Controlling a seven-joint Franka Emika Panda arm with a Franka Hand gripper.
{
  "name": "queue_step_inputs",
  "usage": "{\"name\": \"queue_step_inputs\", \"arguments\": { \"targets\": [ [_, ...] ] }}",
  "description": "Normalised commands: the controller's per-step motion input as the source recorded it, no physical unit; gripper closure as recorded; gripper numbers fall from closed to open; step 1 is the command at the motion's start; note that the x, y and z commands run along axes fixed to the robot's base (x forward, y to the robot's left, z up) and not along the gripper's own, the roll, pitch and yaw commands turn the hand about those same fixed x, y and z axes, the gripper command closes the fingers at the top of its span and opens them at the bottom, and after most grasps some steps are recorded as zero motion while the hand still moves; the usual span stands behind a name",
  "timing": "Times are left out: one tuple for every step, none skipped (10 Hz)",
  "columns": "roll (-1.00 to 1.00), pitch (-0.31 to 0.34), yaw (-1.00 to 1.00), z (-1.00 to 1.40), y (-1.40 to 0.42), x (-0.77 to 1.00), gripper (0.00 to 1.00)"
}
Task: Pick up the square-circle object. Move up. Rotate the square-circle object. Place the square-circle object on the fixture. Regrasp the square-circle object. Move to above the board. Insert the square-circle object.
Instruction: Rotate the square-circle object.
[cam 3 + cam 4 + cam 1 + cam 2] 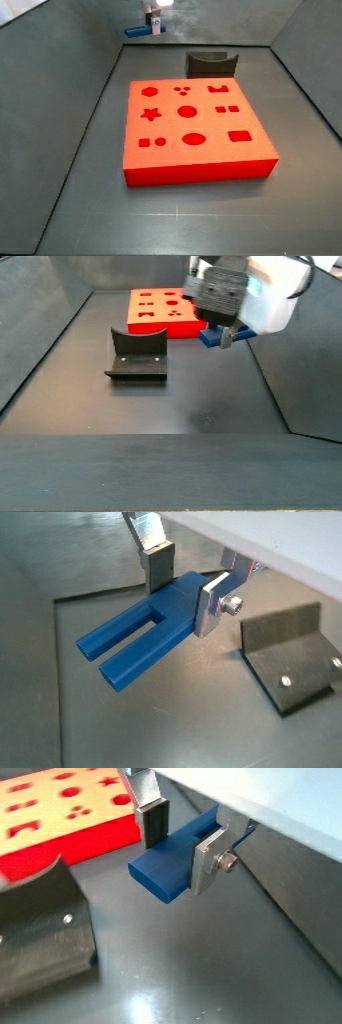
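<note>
My gripper (187, 592) is shut on the square-circle object (140, 637), a blue peg, gripping its blocky head with the two prongs pointing away and level. In a wrist view (167, 868) its blunt end faces the camera. In a side view the gripper (221, 328) holds the peg (214, 338) in the air, to the right of the fixture (136, 354) and near the red board (160, 308). In a side view the gripper (154, 25) is far back, behind the fixture (211, 63) and the board (194, 130).
The dark fixture lies on the floor beside the peg in both wrist views (287, 647) (40, 938). The red board's corner (60, 818) shows in a wrist view. Grey walls enclose the dark floor (174, 406).
</note>
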Motion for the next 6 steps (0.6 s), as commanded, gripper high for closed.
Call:
{"name": "queue_step_inputs", "arguments": {
  "targets": [
    [-0.01, -0.004, -1.0, 0.01, 0.02, 0.01, 1.0],
    [-0.01, -0.005, -1.0, 0.01, 0.02, 0.01, 1.0],
    [-0.01, -0.005, -1.0, 0.01, 0.02, 0.01, 1.0],
    [-0.01, -0.005, -1.0, 0.01, 0.02, 0.01, 1.0],
    [-0.01, -0.005, -1.0, 0.01, 0.02, 0.01, 1.0],
    [-0.01, -0.005, -1.0, 0.01, 0.02, 0.01, 1.0]
  ]
}}
